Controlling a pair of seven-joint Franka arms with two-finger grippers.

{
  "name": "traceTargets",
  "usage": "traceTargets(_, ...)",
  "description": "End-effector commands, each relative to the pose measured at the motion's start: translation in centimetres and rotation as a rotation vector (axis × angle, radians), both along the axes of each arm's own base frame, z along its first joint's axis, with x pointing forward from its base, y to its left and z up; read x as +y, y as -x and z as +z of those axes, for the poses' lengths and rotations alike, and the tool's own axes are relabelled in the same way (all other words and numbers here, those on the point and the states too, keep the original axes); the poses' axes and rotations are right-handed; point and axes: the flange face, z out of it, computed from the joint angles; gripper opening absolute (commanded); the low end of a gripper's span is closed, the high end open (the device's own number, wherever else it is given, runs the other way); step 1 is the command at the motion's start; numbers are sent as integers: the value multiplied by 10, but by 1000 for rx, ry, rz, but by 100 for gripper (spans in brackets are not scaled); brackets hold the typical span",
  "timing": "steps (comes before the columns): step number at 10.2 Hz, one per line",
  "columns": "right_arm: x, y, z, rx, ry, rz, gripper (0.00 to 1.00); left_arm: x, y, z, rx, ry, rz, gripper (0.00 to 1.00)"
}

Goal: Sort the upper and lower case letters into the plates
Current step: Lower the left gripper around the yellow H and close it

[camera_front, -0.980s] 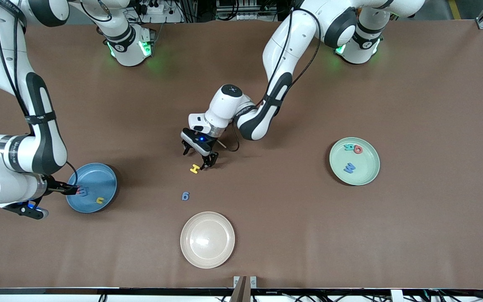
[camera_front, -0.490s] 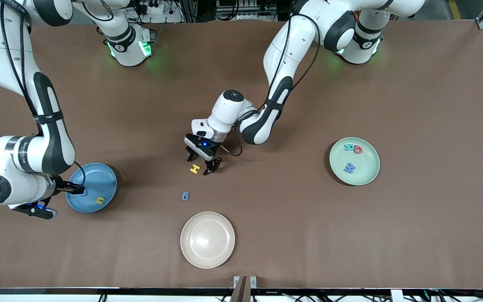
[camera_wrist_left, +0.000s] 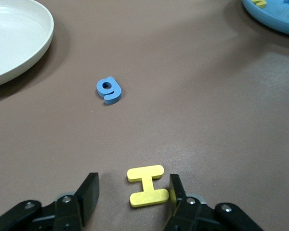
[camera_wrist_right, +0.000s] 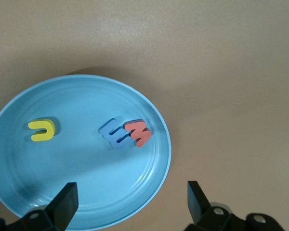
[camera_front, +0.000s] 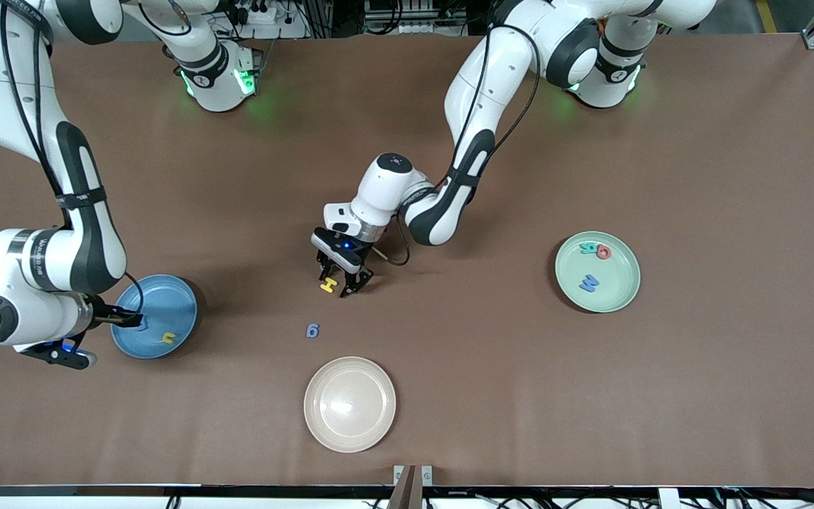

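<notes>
Brown matting covers the table (camera_front: 697,389) from end to end, with both arm bases along its upper edge in the front view.

Right arm's end: the right hand (camera_front: 128,320) hangs over the rim of the blue plate (camera_front: 167,304), fingers spread wide apart and holding nothing. In the right wrist view the blue plate (camera_wrist_right: 135,183) carries a yellow letter (camera_wrist_right: 42,130) shaped like a small "u" or "n", and a blue letter (camera_wrist_right: 113,134) touching a red letter (camera_wrist_right: 138,133), the red partly lying on the blue. The blue and red pieces cannot be read with certainty. The yellow letter (camera_front: 168,338) shows in the front view too.

Middle of the table: the left hand (camera_front: 338,281) is down at the surface, its fingers (camera_wrist_left: 90,190) set either side of a yellow "H" (camera_wrist_left: 147,186). One finger is against the letter's edge; the other stands apart from it, so the fingers are partly open and not clamped. The yellow "H" (camera_front: 328,285) lies flat. Nearer the front camera lies a blue "g" (camera_front: 313,330), flat and apart from everything. Nearer still sits the cream plate (camera_front: 322,424), with nothing in it.

Left arm's end: the mint green plate (camera_front: 619,293) holds a blue "N" or "Z" (camera_front: 588,283), plus a teal letter (camera_front: 588,247) touching a red ring-shaped letter (camera_front: 603,252) near its rim. The teal one is unreadable.

No brand text is legible on the arms.
</notes>
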Motion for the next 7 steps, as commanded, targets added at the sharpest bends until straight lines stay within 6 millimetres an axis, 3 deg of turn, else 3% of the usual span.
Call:
traceTargets(1, -1, 0, 4, 0, 16, 1, 100, -1, -6, -3, -35, 7, 11, 67)
traceTargets(4, -1, 0, 4, 1, 15, 2, 100, -1, -7, -3, -37, 6, 11, 59)
traceTargets(7, -1, -1, 4, -1, 14, 2, 100, -2, -6, -3, -35, 7, 9, 63)
